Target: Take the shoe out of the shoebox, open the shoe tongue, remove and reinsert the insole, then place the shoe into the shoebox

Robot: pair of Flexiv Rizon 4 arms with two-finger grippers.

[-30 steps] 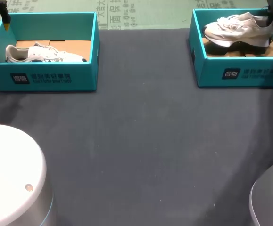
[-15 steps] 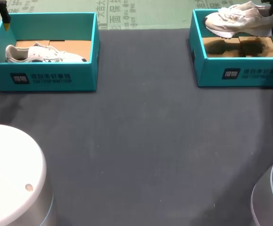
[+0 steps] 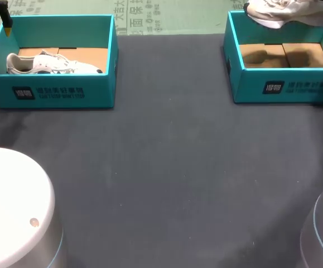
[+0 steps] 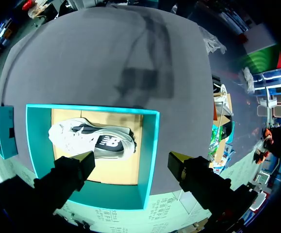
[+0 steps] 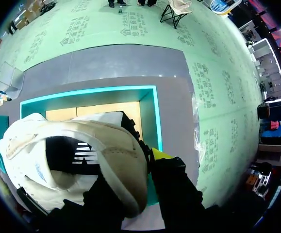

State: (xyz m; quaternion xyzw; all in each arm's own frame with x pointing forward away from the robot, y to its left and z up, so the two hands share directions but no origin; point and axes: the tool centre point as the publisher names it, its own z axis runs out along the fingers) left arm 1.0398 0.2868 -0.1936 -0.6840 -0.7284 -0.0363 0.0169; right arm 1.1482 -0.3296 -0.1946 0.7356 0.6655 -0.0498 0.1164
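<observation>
Now the right gripper (image 5: 141,164) pinches the shoe (image 5: 115,158) by its heel, clear above the box (image 5: 150,114) rim; the left gripper (image 4: 131,159) gapes wide.

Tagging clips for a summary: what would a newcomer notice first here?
A white shoe hangs clear above the right box, its heel pinched in the right tool. A second shoe lies in the left box, with the left tool open above that box.

The shoe (image 3: 284,14) is cream-white, the shoebox (image 3: 250,89) teal (brown inside), the table (image 3: 167,167) dark grey.
</observation>
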